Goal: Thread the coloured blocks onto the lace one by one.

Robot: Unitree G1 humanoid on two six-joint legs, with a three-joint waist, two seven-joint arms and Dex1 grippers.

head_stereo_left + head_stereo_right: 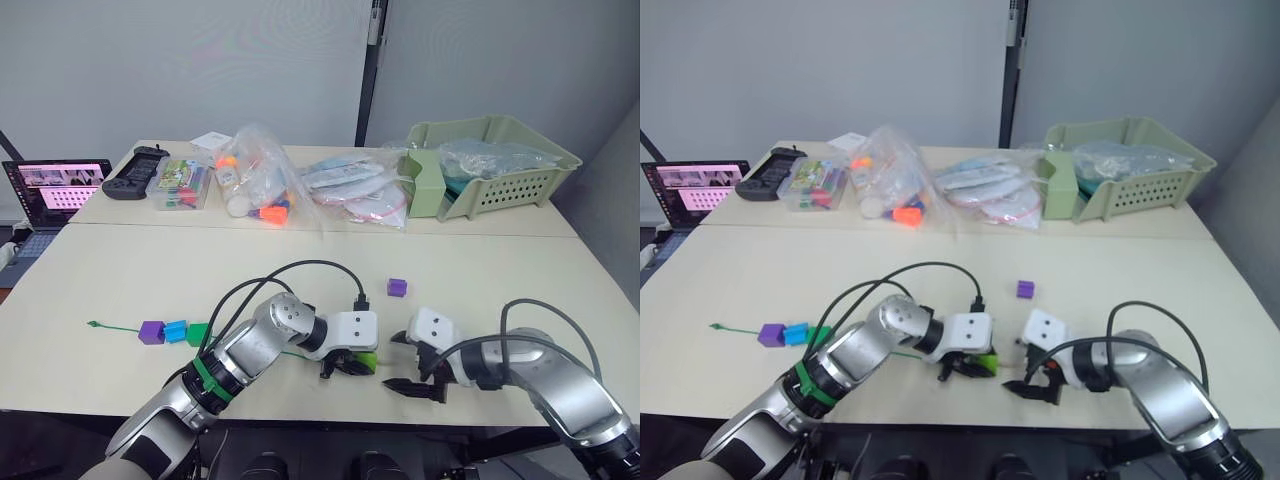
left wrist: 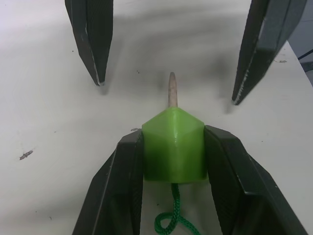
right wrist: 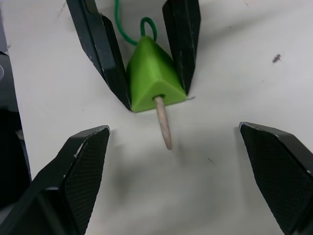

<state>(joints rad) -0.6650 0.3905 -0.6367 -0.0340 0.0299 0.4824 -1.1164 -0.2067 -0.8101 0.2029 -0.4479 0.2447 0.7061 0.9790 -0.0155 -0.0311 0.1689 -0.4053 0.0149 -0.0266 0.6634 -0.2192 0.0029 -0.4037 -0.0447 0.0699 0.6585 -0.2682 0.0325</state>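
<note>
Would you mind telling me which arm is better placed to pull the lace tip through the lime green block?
Probably the right. The left claw is shut on the lime green block, and the lace tip pokes out toward the open right claw facing it.

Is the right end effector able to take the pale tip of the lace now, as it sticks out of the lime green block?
Probably yes. The right end effector is open, the pale tip points into its gap, and only bare table lies between. The left end effector holds the lime green block steady.
</note>
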